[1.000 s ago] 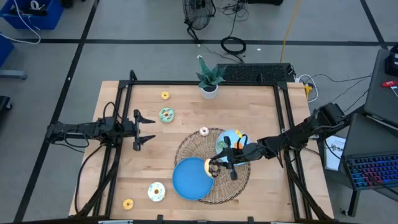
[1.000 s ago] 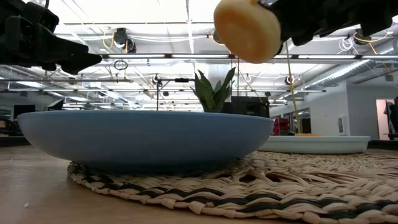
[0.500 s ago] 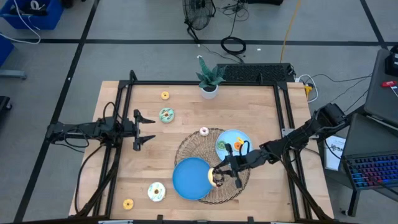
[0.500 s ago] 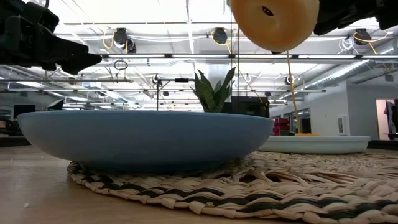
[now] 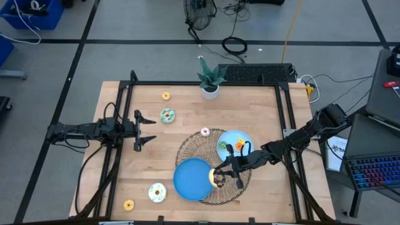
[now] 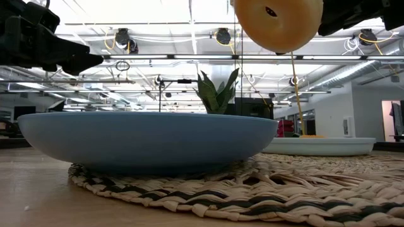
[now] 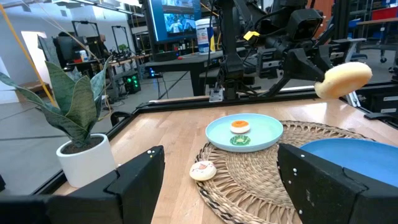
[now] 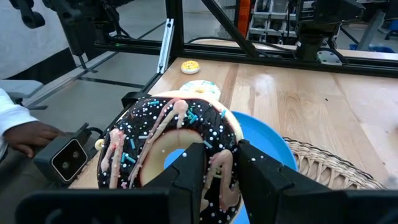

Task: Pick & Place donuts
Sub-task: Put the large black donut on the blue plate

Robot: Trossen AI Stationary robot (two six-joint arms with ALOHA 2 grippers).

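A chocolate-iced donut (image 8: 177, 140) with sprinkles and pink streaks is in my right gripper (image 8: 219, 163), which is shut on it above the right rim of the big blue plate (image 5: 187, 181). The low view shows the donut's cream underside (image 6: 278, 25). Two donuts, orange and green, lie on the small blue plate (image 5: 240, 139). A pink donut (image 5: 205, 132) lies on the woven mat (image 5: 187, 147). Teal (image 5: 167, 115), yellow (image 5: 165, 95), cream (image 5: 157, 192) and another yellow donut (image 5: 129, 204) lie on the wood. My left gripper (image 5: 147, 130) waits open at the table's left. My right gripper pinches the donut's ring (image 8: 221, 177) between its two fingers, one finger (image 8: 189, 171) at the hole and the other (image 8: 264, 177) outside the rim. The fingers come nearly level from the table's right. The donut stands on edge, lifted clear, its iced face turned toward the gripper.
A potted plant (image 5: 209, 80) stands at the far edge. A black frame (image 5: 284, 125) runs along the table's sides. A small camera (image 8: 65, 158) sits at the near edge, and a person's hand (image 8: 25, 134) shows beside it, off the table.
My right gripper has swung a little toward the table's near edge with the donut, then stopped. The donut has stayed lifted and has turned, so that its cream underside and hole now face the near edge.
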